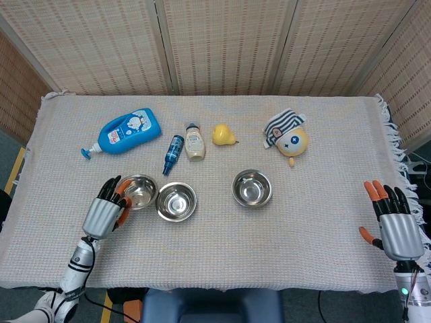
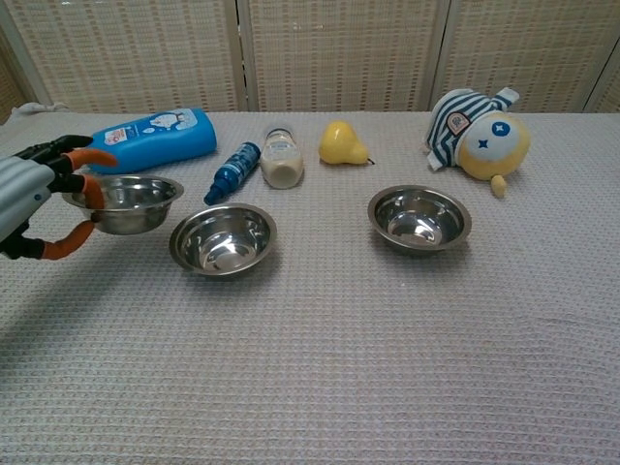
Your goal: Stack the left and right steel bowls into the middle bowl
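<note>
We are gripping the left steel bowl [image 1: 139, 191] by its rim with our left hand [image 1: 106, 211], holding it raised just left of the middle bowl [image 1: 176, 201]. It is shiny, shallow and round. The right steel bowl [image 1: 252, 188] is sitting right of the middle bowl. Our right hand [image 1: 395, 225] is resting with fingers spread, holding nothing.

Bright even overhead light, soft faint shadows on the table [image 2: 387, 349], glints inside the 3 bowls [image 2: 225, 238], both views sharp, little distortion
</note>
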